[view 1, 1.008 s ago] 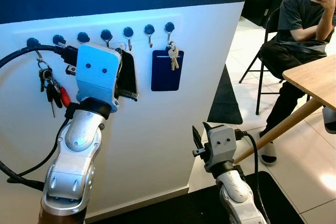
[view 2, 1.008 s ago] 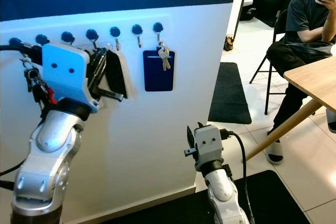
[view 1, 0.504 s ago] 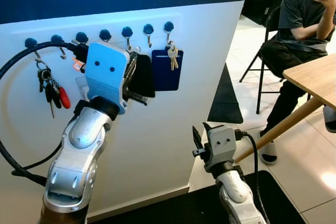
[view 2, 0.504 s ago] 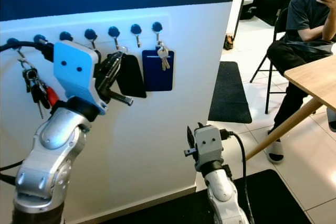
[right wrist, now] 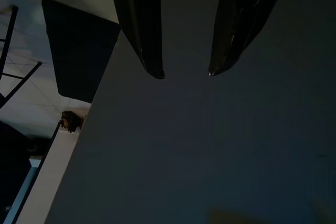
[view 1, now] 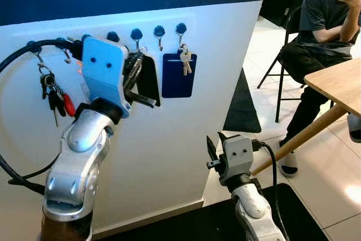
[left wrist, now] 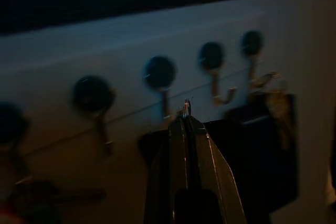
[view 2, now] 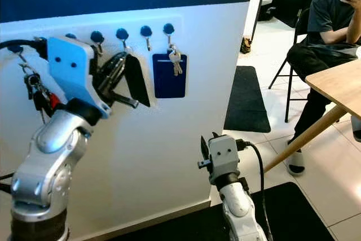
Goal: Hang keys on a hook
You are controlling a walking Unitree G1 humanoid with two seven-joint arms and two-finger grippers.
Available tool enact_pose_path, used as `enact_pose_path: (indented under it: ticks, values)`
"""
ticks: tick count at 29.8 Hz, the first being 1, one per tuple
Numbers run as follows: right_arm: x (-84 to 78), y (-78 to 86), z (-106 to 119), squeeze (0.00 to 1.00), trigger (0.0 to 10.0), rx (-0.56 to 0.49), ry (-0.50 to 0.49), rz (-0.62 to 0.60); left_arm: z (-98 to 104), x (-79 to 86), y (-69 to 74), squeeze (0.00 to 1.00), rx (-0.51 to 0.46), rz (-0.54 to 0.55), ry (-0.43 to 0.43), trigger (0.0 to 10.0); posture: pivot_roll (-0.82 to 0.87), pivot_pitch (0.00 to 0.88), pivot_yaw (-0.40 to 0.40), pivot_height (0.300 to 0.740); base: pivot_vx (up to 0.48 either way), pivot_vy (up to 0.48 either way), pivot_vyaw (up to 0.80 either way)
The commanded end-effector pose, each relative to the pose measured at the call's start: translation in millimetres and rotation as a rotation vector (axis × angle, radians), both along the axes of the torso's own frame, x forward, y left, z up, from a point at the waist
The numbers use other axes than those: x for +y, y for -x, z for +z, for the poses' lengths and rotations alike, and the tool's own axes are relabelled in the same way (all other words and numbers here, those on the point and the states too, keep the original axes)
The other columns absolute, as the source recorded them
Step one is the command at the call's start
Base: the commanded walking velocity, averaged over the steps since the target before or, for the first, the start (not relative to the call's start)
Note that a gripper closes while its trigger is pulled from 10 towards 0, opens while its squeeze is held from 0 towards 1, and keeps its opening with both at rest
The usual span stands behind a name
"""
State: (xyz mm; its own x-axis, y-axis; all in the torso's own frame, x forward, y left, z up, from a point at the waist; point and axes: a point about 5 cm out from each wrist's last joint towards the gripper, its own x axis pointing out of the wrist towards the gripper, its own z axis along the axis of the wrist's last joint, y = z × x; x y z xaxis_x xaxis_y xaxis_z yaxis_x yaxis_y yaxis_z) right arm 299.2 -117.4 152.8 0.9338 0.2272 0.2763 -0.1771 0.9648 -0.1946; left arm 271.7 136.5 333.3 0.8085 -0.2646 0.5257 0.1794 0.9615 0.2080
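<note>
My left gripper is raised against the white wall panel, just below the row of round dark-blue hooks. Its fingers are shut on the ring of a key set with a flat black tag that hangs down against the wall. In the left wrist view the shut fingertips sit between two hooks, with a bit of ring sticking out. A key bunch with a red fob hangs at the far left. My right gripper is held low, open and empty.
A dark-blue card holder with pale keys hangs from the rightmost hook. A person sits on a folding chair at the right, looking at a phone. A wooden table juts in at the right. A black mat lies on the tiled floor.
My left gripper swung right along the hook row with the black tag, then came back a little to the left and turned. The right arm has stayed still.
</note>
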Motion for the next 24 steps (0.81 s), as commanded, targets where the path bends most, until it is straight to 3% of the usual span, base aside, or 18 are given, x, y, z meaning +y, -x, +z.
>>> enact_pose_path:
  ticks: [1, 10, 18, 19, 20, 21, 24]
  values:
    - [-2.0, 2.1, -6.6, 0.00, 10.0, 0.020, 0.000, -0.011, 0.7, 1.7, 0.1, 0.00, 0.004, -0.011, 0.036, 10.0, 0.08, 0.218, 0.056, 0.740, 0.000, 0.000, 0.00]
    - [-1.4, 1.6, -6.2, 0.00, 10.0, 0.019, 0.000, -0.009, -1.2, 6.0, -2.5, 0.00, 0.039, 0.004, 0.077, 10.0, 0.08, 0.218, 0.056, 0.740, 0.000, 0.000, 0.00]
    - [-0.8, 1.5, -6.2, 0.00, 10.0, 0.017, 0.002, -0.004, -10.6, 7.6, -7.0, 0.01, 0.111, 0.016, 0.030, 10.0, 0.08, 0.211, 0.053, 0.740, 0.000, 0.000, 0.00]
    - [-0.6, 1.4, -6.2, 0.00, 10.0, 0.017, 0.002, -0.003, -12.4, 6.6, -7.1, 0.40, 0.119, 0.006, 0.023, 10.0, 0.08, 0.209, 0.050, 0.740, 0.000, 0.000, 0.00]
    - [-0.6, 1.4, -6.2, 0.00, 10.0, 0.017, 0.002, -0.003, -12.4, 6.6, -7.1, 0.40, 0.119, 0.006, 0.023, 10.0, 0.08, 0.209, 0.050, 0.740, 0.000, 0.000, 0.00]
    - [-0.4, 1.1, -6.3, 0.00, 10.0, 0.017, 0.002, -0.002, -13.4, 6.2, -6.3, 1.00, 0.121, -0.002, 0.029, 10.0, 0.08, 0.206, 0.050, 0.740, 0.000, 0.000, 0.00]
    - [-0.4, 0.6, -5.9, 0.00, 10.0, 0.015, 0.002, -0.001, -12.0, 9.4, -3.1, 1.00, 0.103, 0.007, 0.074, 10.0, 0.08, 0.205, 0.051, 0.740, 0.000, 0.000, 0.00]
